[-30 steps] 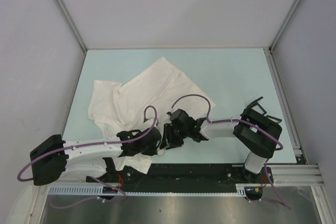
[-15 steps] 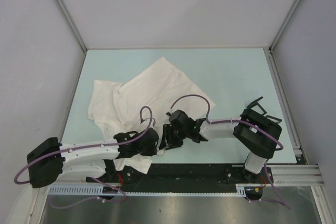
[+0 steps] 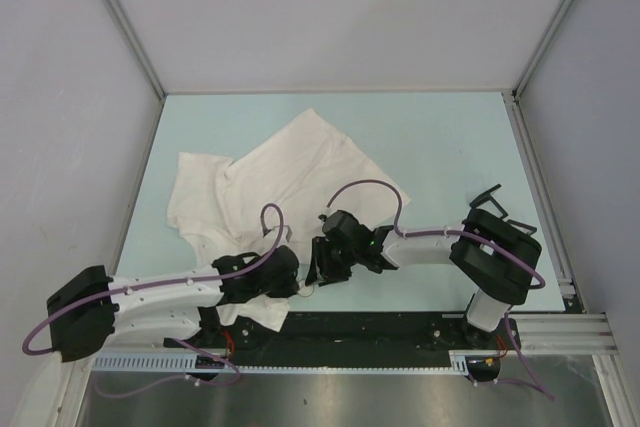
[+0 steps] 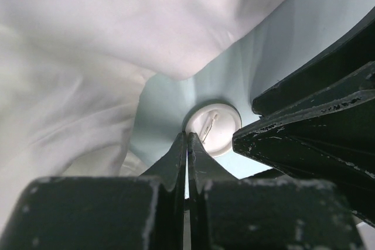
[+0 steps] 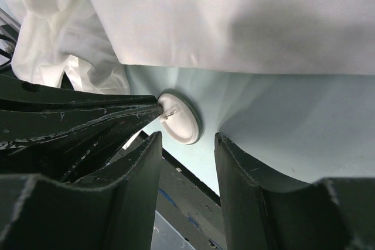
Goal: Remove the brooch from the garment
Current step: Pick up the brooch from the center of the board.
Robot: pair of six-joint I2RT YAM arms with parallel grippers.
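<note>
While left end effector (image 4: 187, 139), closed, touches brooch (image 4: 215, 127), right end effector (image 5: 187, 139) gapes.

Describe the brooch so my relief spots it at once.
Find the white garment on the table and follow it to its near edge, where the left gripper and right gripper meet. Between them, just off the cloth, is the brooch: a round white disc with a metal pin across it, hard-edged unlike the rumpled fabric.
</note>
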